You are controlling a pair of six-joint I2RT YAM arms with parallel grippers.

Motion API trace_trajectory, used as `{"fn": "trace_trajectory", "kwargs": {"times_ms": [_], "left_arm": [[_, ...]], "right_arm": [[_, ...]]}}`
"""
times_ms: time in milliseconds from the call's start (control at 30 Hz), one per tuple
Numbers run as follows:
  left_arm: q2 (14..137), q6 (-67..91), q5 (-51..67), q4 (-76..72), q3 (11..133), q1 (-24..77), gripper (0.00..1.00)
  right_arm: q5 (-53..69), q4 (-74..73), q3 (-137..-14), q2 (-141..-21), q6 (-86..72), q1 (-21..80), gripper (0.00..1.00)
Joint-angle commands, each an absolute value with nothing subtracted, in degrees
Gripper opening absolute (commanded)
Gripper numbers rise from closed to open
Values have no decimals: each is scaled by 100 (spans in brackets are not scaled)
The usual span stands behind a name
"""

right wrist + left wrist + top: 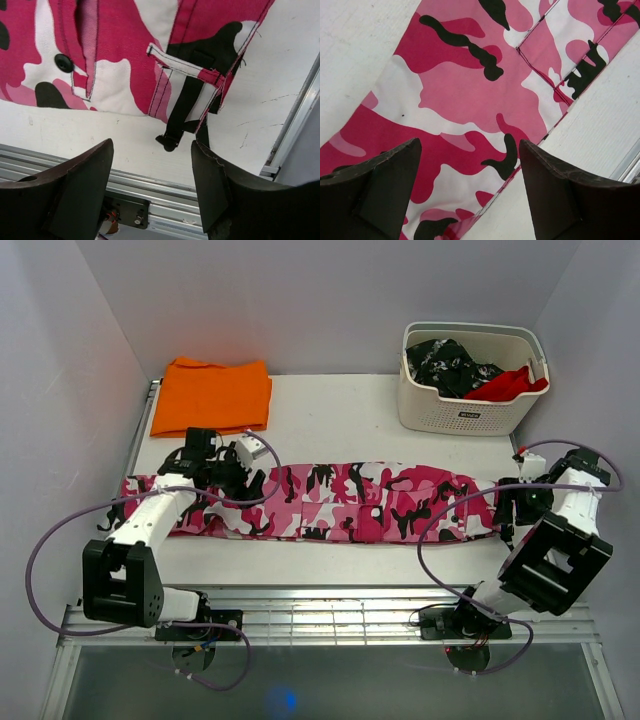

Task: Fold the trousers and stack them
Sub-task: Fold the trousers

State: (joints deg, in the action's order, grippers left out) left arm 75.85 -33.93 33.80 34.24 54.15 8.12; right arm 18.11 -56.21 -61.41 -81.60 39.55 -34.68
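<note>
Both pincers [469,145] [151,145] gape; trousers [350,502] flat; basket label [470,414] unreadable.

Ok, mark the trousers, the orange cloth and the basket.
trousers [340,502], top external view, middle of the spread cloth.
orange cloth [212,395], top external view, centre of its top face.
basket [462,417], top external view, its front wall.
</note>
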Motion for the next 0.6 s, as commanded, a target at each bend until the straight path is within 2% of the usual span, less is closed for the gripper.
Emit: {"fn": "trace_trajectory", "kwargs": {"times_ms": [0, 300, 367, 400, 433, 500, 533, 567], "left_arm": [[7751, -2734, 3577, 2945, 5274, 844, 89], [7945, -2689, 3287, 2628, 4835, 844, 88], [8015, -2690, 3252, 2523, 4694, 844, 87], [8050, -2698, 3235, 2514, 4659, 844, 87], [8103, -2716, 3217, 2505, 4623, 852, 86], [8252, -2690, 3112, 2409, 4562, 844, 85], [8323, -2716, 3085, 2391, 4544, 844, 82], [8445, -2733, 3059, 2338, 4500, 844, 81]], "right_arm": [[1758, -5054, -5951, -8375, 3542, -3655, 69], [1846, -4378, -5564, -8753, 3410, -3735, 70], [1924, -4351, -5563, -8937, 3393, -3735, 66], [1951, -4359, -5563, -8982, 3401, -3735, 63], [2056, -4385, -5581, -9017, 3427, -3735, 52], [2144, -4438, -5660, -9062, 3463, -3735, 40], [2205, -4465, -5686, -9044, 3480, -3735, 27], [2215, -4474, -5713, -8992, 3498, -3735, 23]]}}
